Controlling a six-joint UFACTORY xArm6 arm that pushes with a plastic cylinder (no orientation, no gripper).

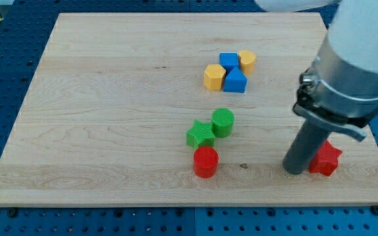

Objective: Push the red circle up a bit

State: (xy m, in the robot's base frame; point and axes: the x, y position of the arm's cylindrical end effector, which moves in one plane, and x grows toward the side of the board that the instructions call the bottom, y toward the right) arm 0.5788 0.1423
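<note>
The red circle (205, 162) stands on the wooden board (110, 118) near the view's bottom middle, just below the green star (201, 135). My tip (294, 171) rests on the board well to the view's right of the red circle, with a clear gap between them. The tip sits right beside the red star (325, 159), which is partly hidden behind the rod.
A green circle (222, 122) touches the green star's upper right. Higher up sits a cluster: a yellow hexagon (213, 77), a blue cube (228, 60), a blue triangle (235, 80) and a yellow block (247, 61). The board's bottom edge lies close below the red circle.
</note>
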